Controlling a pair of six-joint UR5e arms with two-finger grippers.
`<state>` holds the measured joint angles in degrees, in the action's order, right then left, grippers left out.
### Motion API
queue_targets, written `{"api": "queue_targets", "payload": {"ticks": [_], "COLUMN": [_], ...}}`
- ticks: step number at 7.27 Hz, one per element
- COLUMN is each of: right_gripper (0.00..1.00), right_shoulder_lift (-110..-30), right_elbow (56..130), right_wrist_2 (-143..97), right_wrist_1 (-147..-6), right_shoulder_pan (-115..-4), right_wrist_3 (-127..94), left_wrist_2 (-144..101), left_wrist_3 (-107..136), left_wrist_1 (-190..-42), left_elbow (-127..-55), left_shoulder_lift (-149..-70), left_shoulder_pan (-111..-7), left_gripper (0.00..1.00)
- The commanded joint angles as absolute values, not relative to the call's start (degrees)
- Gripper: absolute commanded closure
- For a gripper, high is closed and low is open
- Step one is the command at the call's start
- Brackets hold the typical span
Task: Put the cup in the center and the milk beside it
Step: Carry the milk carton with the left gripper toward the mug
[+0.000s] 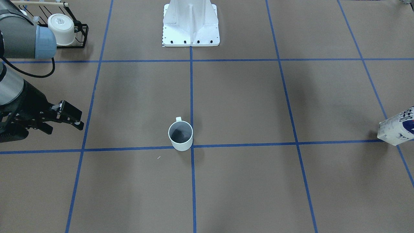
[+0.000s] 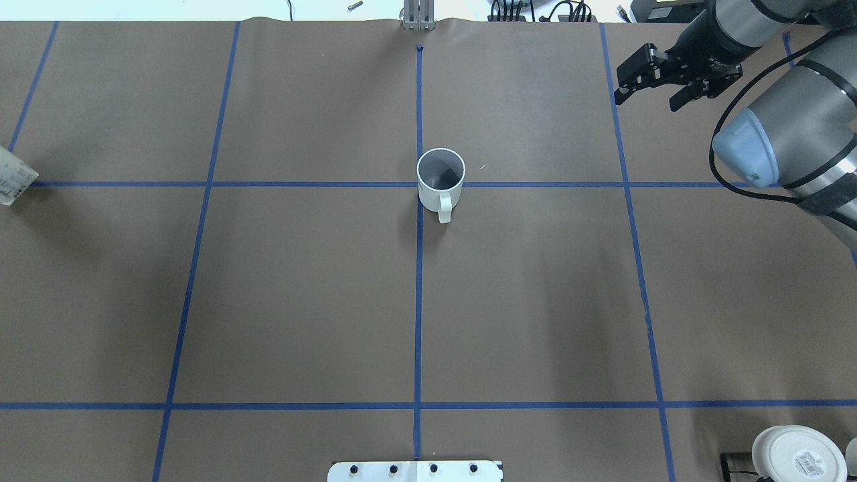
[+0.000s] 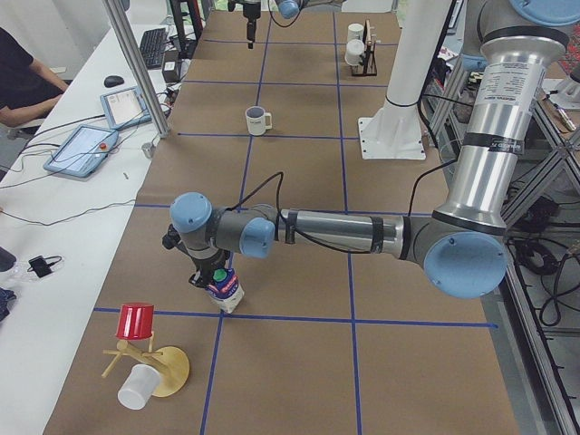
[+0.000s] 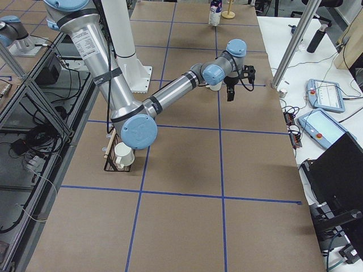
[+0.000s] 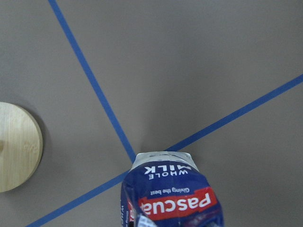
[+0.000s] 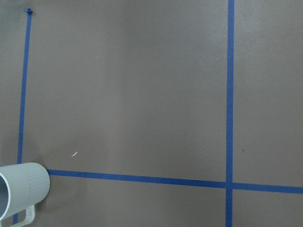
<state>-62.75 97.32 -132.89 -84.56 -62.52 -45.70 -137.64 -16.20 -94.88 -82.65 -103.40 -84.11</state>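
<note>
The cup (image 1: 180, 136) is a plain white mug that stands upright at the middle tape crossing, its handle toward the robot; it also shows in the overhead view (image 2: 440, 175) and the right wrist view (image 6: 19, 194). The milk (image 3: 222, 288), a blue-and-white carton with a green cap, stands at a tape crossing at the table's left end (image 1: 396, 127) and fills the bottom of the left wrist view (image 5: 170, 194). My left gripper (image 3: 210, 272) is at its top; I cannot tell whether it grips. My right gripper (image 2: 649, 94) is open and empty, well to the cup's right (image 1: 79, 119).
A black rack holding a wide white cup (image 1: 61, 29) stands near the robot's right side. The white robot base (image 1: 190, 26) is at the near middle. A red cup on a wooden stand (image 3: 136, 322) stands close to the milk. An operator's desk runs along the far edge.
</note>
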Motion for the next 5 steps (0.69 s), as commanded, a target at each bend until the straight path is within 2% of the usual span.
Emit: {"api": "queue_targets", "payload": {"ticks": [1, 5], "right_gripper": [0.0, 0.0], "right_shoulder_lift": [-63.4, -64.1], "right_elbow": [98.2, 98.8], "right_wrist_2": [-132.9, -132.9], "right_wrist_1": [-84.6, -84.6], "right_shoulder_pan": [-62.7, -62.8], "right_wrist_3": [-45.7, -45.7], "left_wrist_2": [-137.7, -133.5], "left_wrist_3": [-8.4, 27.0], "left_wrist_1": [-87.7, -87.6], "left_elbow": [-86.4, -95.3], "left_shoulder_lift": [-109.5, -117.7], "left_shoulder_pan": [-83.8, -67.4], "left_gripper": [1.0, 1.0]}}
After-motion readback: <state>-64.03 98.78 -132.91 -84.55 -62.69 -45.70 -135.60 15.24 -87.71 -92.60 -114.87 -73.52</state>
